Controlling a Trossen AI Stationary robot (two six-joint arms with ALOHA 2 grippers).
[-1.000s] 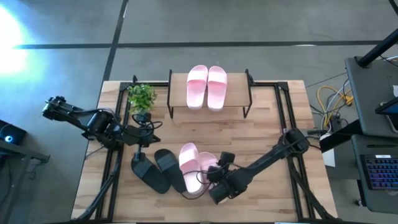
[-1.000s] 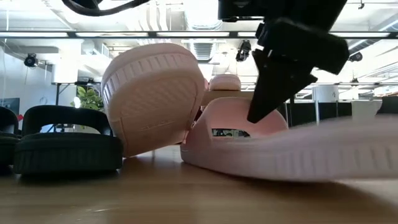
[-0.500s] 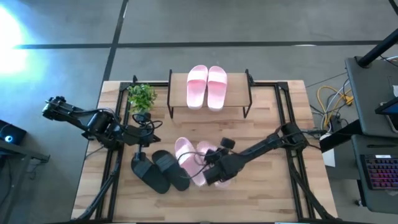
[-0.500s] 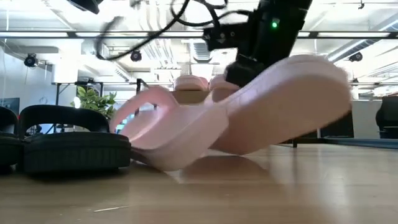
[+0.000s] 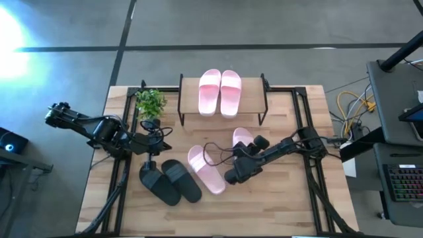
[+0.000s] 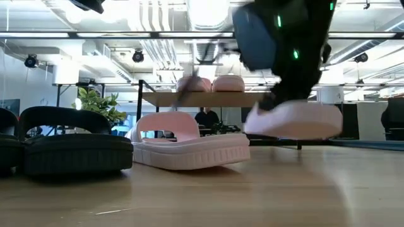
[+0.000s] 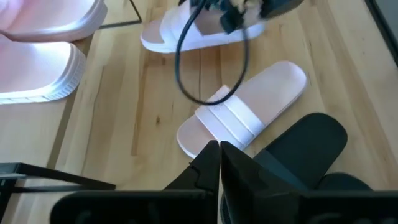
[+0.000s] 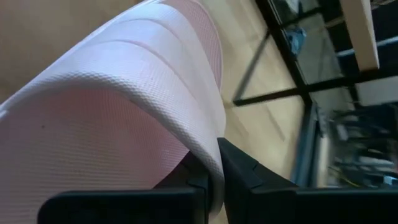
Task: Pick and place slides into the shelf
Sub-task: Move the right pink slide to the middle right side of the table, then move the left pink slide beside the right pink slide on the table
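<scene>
I hold the right end effector (image 5: pixel 243 151) pinched on the strap of one pink slide (image 5: pixel 242 138), lifted clear of the worktop (image 5: pixel 291 205) in front of the shelf (image 5: pixel 254 106) — judged the carry toward it, where a pink pair (image 5: pixel 220 91) already sits. A second ago this slide was low among the others; now it is nearer the shelf, and the other pink slide (image 5: pixel 205 169) lies flat beside the black pair (image 5: pixel 170 181). The left end effector (image 5: pixel 153 141) waits pressed together near them.

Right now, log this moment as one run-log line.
right gripper: shut on pink slide, lifted | left gripper: shut, idle | shelf: two pink slides on top
</scene>
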